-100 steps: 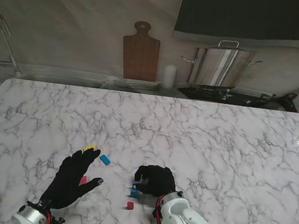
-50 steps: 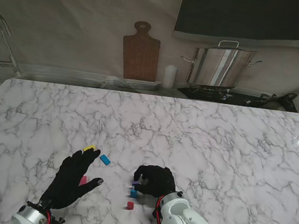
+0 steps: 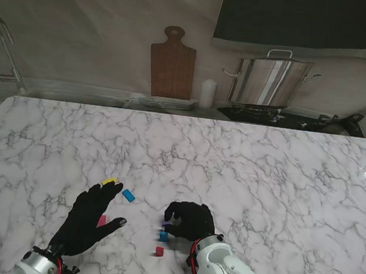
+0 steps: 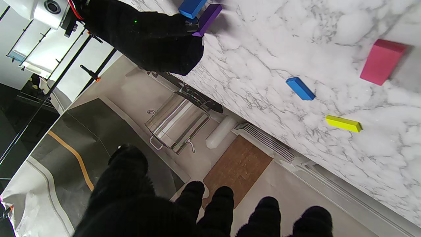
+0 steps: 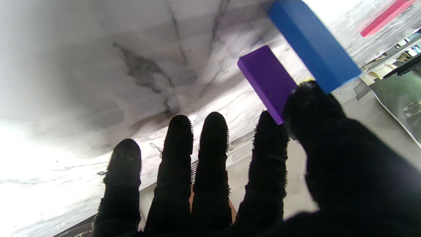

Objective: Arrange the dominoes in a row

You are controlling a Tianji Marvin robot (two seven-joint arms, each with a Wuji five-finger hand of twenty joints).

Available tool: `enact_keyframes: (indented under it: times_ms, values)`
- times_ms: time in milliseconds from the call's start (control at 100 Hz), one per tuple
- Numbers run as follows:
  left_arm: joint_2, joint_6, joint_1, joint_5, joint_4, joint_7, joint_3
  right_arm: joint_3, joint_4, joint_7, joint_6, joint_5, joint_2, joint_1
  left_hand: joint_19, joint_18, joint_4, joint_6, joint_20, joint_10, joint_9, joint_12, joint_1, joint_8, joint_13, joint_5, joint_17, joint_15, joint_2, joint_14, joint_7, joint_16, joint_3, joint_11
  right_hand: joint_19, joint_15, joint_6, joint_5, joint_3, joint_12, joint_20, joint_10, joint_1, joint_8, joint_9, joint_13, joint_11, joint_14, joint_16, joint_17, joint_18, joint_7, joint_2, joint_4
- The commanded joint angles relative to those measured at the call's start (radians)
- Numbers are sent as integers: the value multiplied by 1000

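Observation:
My right hand (image 3: 190, 220) pinches a purple domino (image 5: 267, 80) between thumb and index finger, its lower end on the marble; the other fingers are spread. The purple domino (image 3: 165, 226) stands just beyond a blue domino (image 3: 163, 237), and a red domino (image 3: 159, 251) stands nearest to me, the three in a short line. In the left wrist view the purple domino (image 4: 208, 19) and the blue one (image 4: 192, 6) are side by side. My left hand (image 3: 88, 224) is open and flat, holding nothing. A pink domino (image 3: 102, 220) lies by its thumb, with a yellow domino (image 3: 109, 181) and a second blue domino (image 3: 128, 195) beyond its fingertips.
The marble table (image 3: 264, 179) stretches far and right. Behind its far edge stand a wooden cutting board (image 3: 172, 63), a white candle (image 3: 206, 93) and a steel pot (image 3: 270, 81).

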Motion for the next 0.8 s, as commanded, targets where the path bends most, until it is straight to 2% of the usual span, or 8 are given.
enact_keyframes:
  times_ms: [0,360,790]
  values:
    - [-1,-2,4,2,-3,-13,2,-1,5,0,3,1,-4,-1,3,-16,11,-3,11,-13,-19,6,11,10,-13,-28,-11,-7,-15,-5,6,-11,2,-10,5,5,-49,42,-15,3,21,4,-20,29,-6,-13,8,-2,-1,-3,-7,34,0,0]
    - [-1,-2,5,4,-5,-14,1,1,2,5,0,0,-2,-3,2,-17,11,-3,11,-14,-18,6,12,10,-13,-28,-11,-7,-15,-6,7,-11,2,-9,4,3,-42,46,-19,2,21,5,-26,46,-4,-13,4,-2,-3,-3,-6,31,-2,-1]
    - [-1,-2,4,5,-7,-15,1,8,-8,12,-2,-3,1,-9,3,-17,11,-4,11,-14,-18,6,11,10,-13,-28,-11,-7,-16,-5,6,-11,2,-9,1,-1,1,-22,-26,0,20,4,-50,-16,-21,-23,-4,-3,-4,-9,-7,-45,3,4]
